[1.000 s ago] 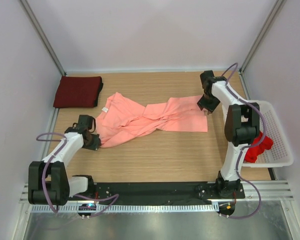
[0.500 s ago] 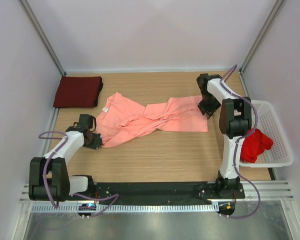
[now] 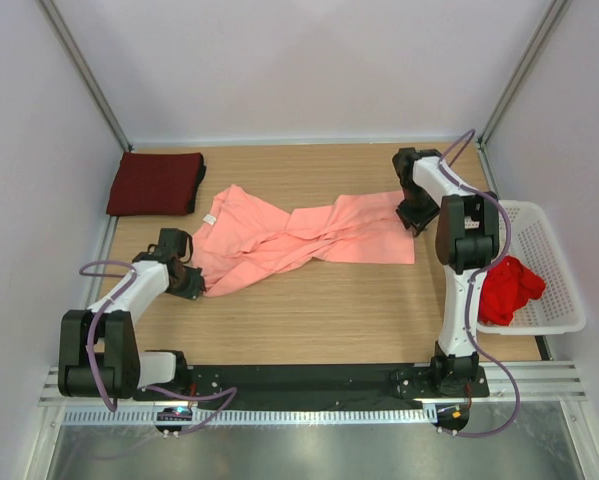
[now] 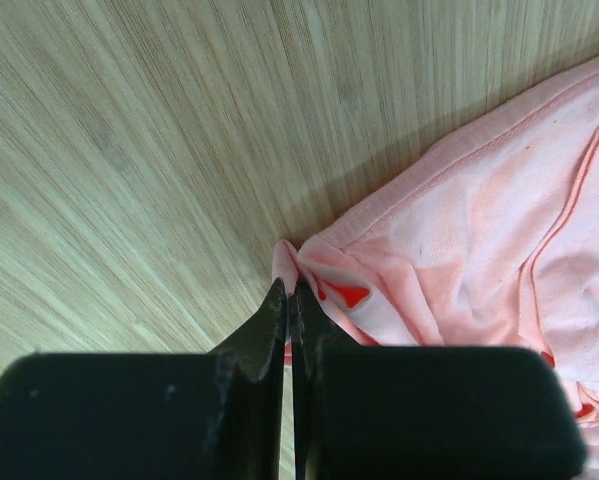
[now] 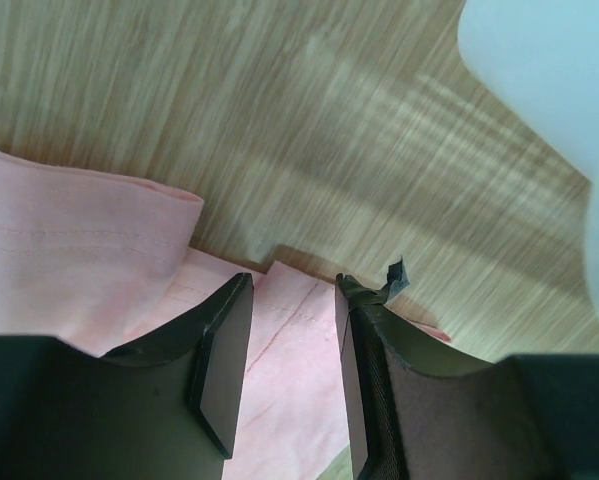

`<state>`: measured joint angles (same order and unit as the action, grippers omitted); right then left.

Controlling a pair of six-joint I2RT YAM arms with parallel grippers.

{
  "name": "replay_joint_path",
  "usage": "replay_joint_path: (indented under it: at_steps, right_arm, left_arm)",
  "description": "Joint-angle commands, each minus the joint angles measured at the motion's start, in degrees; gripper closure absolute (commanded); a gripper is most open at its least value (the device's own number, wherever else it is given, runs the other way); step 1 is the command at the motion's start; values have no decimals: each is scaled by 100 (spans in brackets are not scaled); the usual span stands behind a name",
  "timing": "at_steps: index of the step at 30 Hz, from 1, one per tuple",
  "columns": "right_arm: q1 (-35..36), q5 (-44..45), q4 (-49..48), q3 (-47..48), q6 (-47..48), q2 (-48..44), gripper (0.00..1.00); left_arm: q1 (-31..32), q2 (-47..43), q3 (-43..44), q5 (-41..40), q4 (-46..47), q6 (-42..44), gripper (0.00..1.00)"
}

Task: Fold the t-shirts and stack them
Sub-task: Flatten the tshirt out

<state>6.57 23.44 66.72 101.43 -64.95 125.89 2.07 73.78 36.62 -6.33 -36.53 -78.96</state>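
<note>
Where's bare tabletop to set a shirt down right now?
Free: near wood strip between salmon-pink shirt and black base rail; far strip from maroon shirt to right gripper. Crowded: the middle, that shirt spanning left gripper to right; basket holds the red shirt.

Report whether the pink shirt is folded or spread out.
Spread out, not folded: the pink shirt lies stretched in one long piece across the table, twisted and wrinkled at its middle.

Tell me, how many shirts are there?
3: a pink shirt spread mid-table, a maroon shirt folded at the far left corner, a red shirt crumpled in the basket. Others may lie hidden.
</note>
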Motion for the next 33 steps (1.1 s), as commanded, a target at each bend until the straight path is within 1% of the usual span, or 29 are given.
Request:
replay_joint_path:
  at_steps: [1, 9, 13, 16, 18, 19, 20, 21, 24, 27, 28, 31, 33]
  right_arm:
    - [-24, 187, 25, 316, -246, 50, 55]
    - [-42, 143, 52, 246, -282, 191, 55]
    - [-50, 161, 26, 53, -343, 103, 59]
    - [-77, 196, -36, -61, -352, -2, 67]
    - [-77, 248, -10, -70, -326, -46, 75]
    - [-77, 266, -10, -70, -317, -64, 81]
    - [-85, 284, -10, -70, -291, -81, 95]
    - [-86, 301, -10, -79, -282, -151, 99]
    - [-86, 337, -19, -97, -229, -301, 99]
    - [-112, 118, -45, -71, -36, -354, 99]
    - [-129, 65, -45, -62, 17, -345, 92]
    - [-156, -68, 25, 0, 175, -258, 80]
    - [-173, -103, 52, -18, 237, -214, 78]
  left_arm:
    - [-48, -4, 82, 9, 103, 74, 100]
    - [-48, -4, 82, -35, 94, 82, 100]
    - [-40, -21, 82, -35, 76, 74, 100]
    - [-48, -21, 108, -35, 59, 65, 100]
    - [-48, -39, 117, -44, 41, 65, 100]
    - [-48, -39, 126, -44, 24, 73, 100]
    - [-48, -56, 135, -53, 15, 74, 100]
    - [-48, -65, 143, -53, 15, 74, 100]
    - [-40, -83, 152, -35, -3, 56, 100]
    - [-48, -100, 135, -44, -3, 47, 100]
    - [-48, -100, 135, -53, -12, 47, 100]
    - [-48, -100, 117, -35, -12, 47, 100]
    - [-40, -100, 100, 0, -20, 56, 100]
